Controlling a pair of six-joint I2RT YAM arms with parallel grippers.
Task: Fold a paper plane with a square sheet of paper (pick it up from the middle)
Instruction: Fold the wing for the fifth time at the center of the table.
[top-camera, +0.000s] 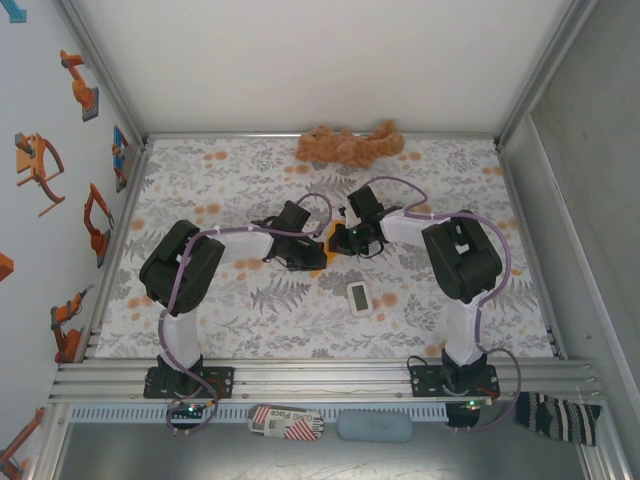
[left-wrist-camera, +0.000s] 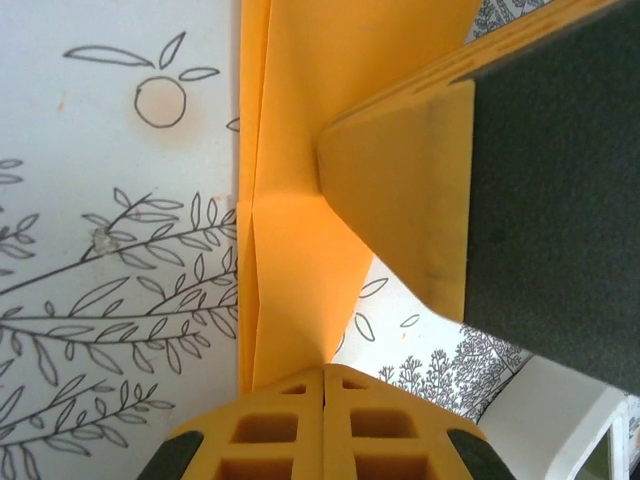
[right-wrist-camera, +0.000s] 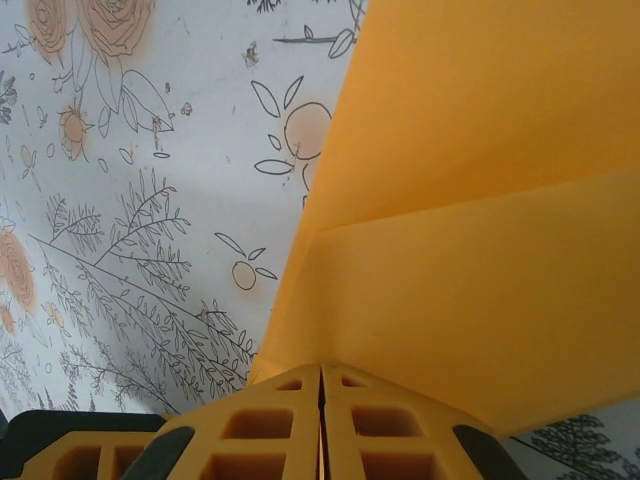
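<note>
The square sheet of paper (top-camera: 332, 240), orange and folded with creases, lies mid-table between both grippers. In the left wrist view the paper (left-wrist-camera: 290, 250) runs from the top edge down under my left gripper (left-wrist-camera: 325, 372). Its jaws are shut, and the tips rest on the paper's near end; no paper shows between them. A finger (left-wrist-camera: 400, 200) of the right gripper touches the paper from the right. In the right wrist view my right gripper (right-wrist-camera: 320, 368) is shut on the paper (right-wrist-camera: 470, 250), and an orange sliver shows in the seam. From above, the left gripper (top-camera: 320, 250) and right gripper (top-camera: 345, 238) nearly meet.
A brown plush toy (top-camera: 350, 145) lies at the table's far edge. A small white device (top-camera: 359, 297) sits near the right arm. The floral table cover (top-camera: 200, 200) spreads to the walls on the left and right. A striped cloth (top-camera: 560, 415) hangs at the near rail.
</note>
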